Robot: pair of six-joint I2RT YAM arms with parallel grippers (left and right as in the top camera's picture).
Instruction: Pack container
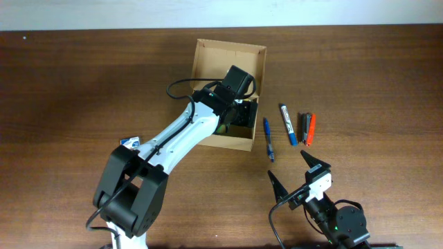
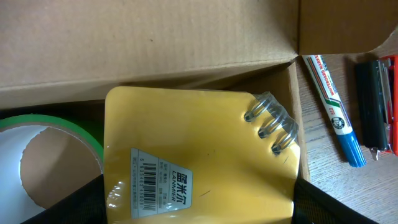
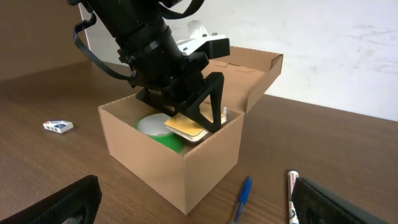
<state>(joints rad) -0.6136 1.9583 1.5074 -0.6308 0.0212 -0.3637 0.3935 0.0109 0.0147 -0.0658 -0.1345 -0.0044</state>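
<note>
The container (image 1: 225, 57) is an open tan cardboard box with its flap lid standing up at the back. My left gripper (image 1: 239, 111) reaches down into it and is shut on a yellow spiral notebook (image 2: 199, 143). The notebook hangs tilted just above a green tape roll (image 2: 43, 149) that lies inside the box. The right wrist view shows the box (image 3: 155, 158), the notebook (image 3: 186, 126) and the tape (image 3: 171, 140) under the left gripper (image 3: 186, 102). My right gripper (image 1: 299, 171) is open and empty, near the front edge, facing the box.
Right of the box lie a blue pen (image 1: 268, 138), a blue-capped marker (image 1: 287, 124) and a black and red item (image 1: 306, 128). A small white and blue packet (image 1: 130, 142) lies left of the left arm. The pen (image 3: 242, 196) and marker (image 3: 291, 199) are close to my right gripper.
</note>
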